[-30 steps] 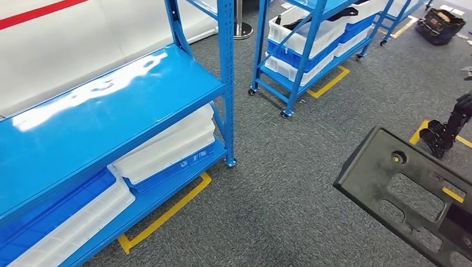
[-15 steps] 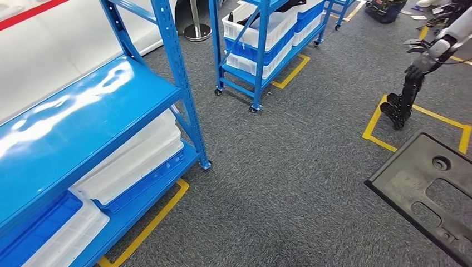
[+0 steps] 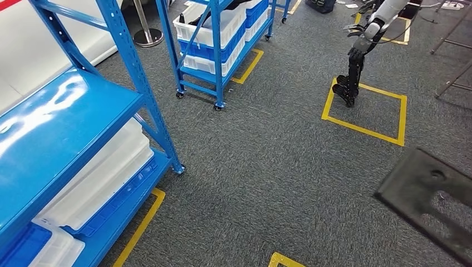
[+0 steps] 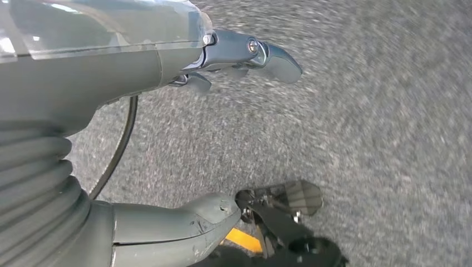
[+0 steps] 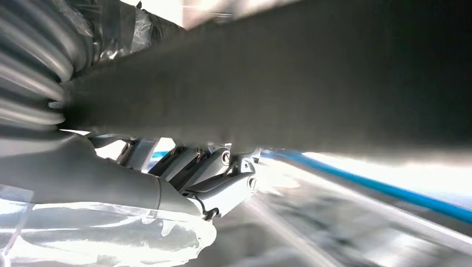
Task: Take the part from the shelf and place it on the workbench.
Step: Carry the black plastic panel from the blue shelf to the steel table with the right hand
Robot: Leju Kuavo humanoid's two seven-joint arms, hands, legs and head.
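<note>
Fingers of right hand under unlabelled black part.

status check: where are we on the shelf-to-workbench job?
Pick looks done: the black part is off the blue shelf and hangs over the carpet at the robot's right side. In hand: the right hand has its fingers curled under the part's dark slab, while the left hand holds nothing. Left: the placing; no workbench is in sight.
</note>
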